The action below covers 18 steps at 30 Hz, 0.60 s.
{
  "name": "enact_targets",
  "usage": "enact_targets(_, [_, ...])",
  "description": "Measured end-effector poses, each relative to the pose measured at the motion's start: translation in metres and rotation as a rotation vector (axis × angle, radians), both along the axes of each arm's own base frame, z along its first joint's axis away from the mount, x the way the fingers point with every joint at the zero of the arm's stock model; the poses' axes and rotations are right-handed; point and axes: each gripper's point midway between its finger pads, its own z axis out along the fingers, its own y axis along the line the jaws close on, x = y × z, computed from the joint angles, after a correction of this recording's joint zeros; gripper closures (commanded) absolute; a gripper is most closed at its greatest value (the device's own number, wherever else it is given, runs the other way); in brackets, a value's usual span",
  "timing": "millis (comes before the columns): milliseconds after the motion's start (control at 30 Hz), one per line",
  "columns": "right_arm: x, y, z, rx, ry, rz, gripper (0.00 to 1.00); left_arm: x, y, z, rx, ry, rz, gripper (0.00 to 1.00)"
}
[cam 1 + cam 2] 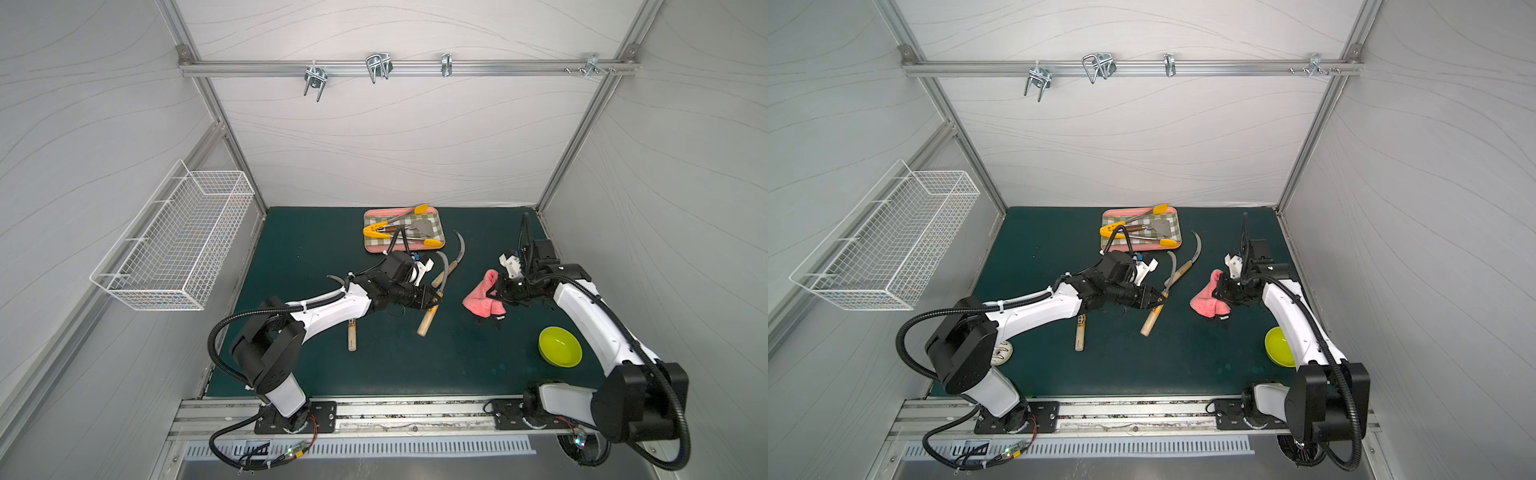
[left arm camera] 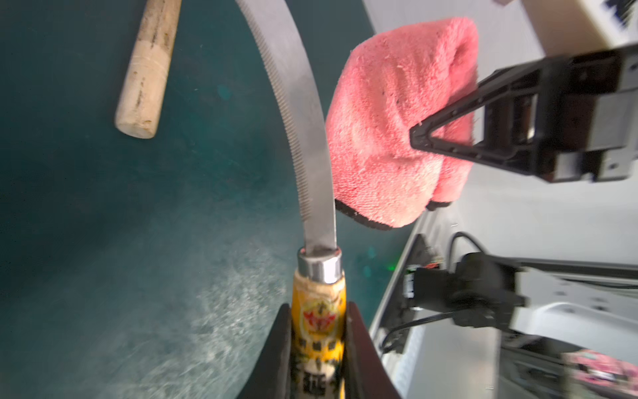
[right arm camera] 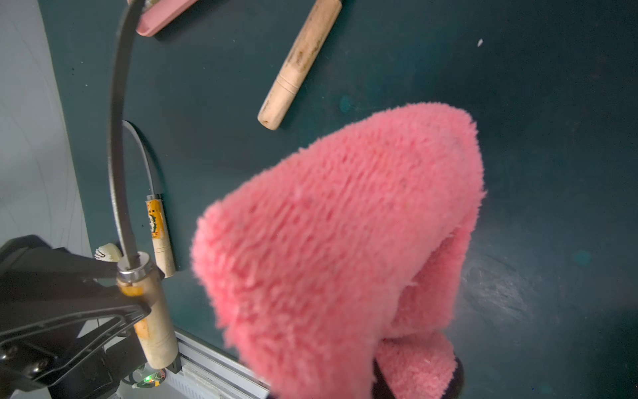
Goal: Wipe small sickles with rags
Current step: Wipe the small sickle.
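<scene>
While the left jaws pinch the labelled handle of one sickle (image 2: 312,138) just below its metal collar, we hold its curved, toothed blade out toward the rag (image 2: 390,121). The right jaws are pressed together on a fold of that rag, which drapes pink side out with its dark edge hanging below. From the left wrist the cloth seems to lie against the blade. Both top views, though, show a strip of bare table (image 1: 316,249) between them, so we read them as near but not touching.

We judge the step in hand to be the approach for a wipe of this sickle: tool gripped, cloth gripped, contact not yet made. We cannot tell whether this blade has had a pass already. The second sickle (image 3: 300,62) lies on the table beside the pink-rimmed tray (image 1: 376,212). The third sickle (image 1: 352,337) lies nearer us, its middle hidden under the left arm.

The next move, we think, calls for closing the gap, laying the fuzzy face on the flat of the blade near the collar, and drawing it along the curve toward the tip. Teeth line the inner edge, so pile dragged across them could snag; a light stroke along the blade's length looks safer. The left hold must be firm, since the push will tend to twist the handle between the jaws.
</scene>
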Motion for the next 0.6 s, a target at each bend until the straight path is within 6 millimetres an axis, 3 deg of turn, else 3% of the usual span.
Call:
enact_targets(333, [0.022, 0.036, 0.013, 0.014, -0.041, 0.138, 0.84, 0.014, -0.01, 0.048, -0.255, 0.04, -0.006, 1.0])
enact_targets(600, [0.028, 0.073, 0.041, 0.183, -0.105, 0.234, 0.84, 0.022, -0.02, 0.059, -0.367, 0.062, -0.006, 1.0])
